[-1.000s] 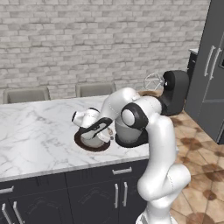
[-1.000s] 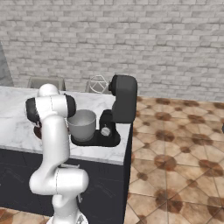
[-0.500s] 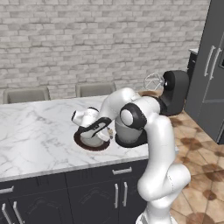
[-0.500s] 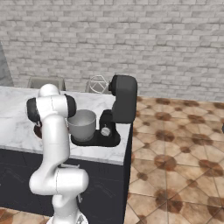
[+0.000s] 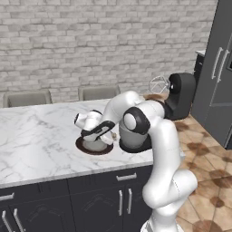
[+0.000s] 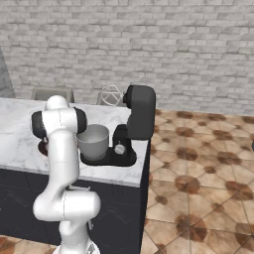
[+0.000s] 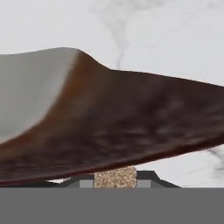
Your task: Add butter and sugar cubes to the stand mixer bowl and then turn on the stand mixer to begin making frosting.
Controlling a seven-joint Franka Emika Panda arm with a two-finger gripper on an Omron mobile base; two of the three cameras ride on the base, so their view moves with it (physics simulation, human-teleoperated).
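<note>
On the marble counter [image 5: 36, 136], a dark brown-rimmed plate [image 5: 86, 148] is seen at about 9 o'clock from the stand mixer bowl [image 5: 131, 139], just beside it. The gripper [image 5: 105, 136] is lowered over the right part of that plate, with the white arm bent down to it from the 5 o'clock corner of the left base view. From the hand view, the brown rim of the plate [image 7: 131, 118] is shown very close, its pale inner surface at 9 o'clock, and a small tan speckled sugar cube [image 7: 115, 177] is seen at 6 o'clock between the two dark fingertips [image 7: 148, 177], which stand narrowly apart against its sides; the cube appears to be gripped. The grey bowl [image 6: 93, 141] is seated on the flat base of the black stand mixer [image 6: 135, 124], whose bulky head is tilted up so that the wire whisk [image 6: 112, 95] hangs clear above the bowl, toward 1 o'clock of it in the right base view. The butter cannot be made out, as the plate's middle is hidden by the hand. Beyond the counter, two chair backs [image 5: 97, 93] are seen against the brick wall [image 5: 90, 45], and a tall dark fridge [image 5: 222, 77] is placed at 3 o'clock.
</note>
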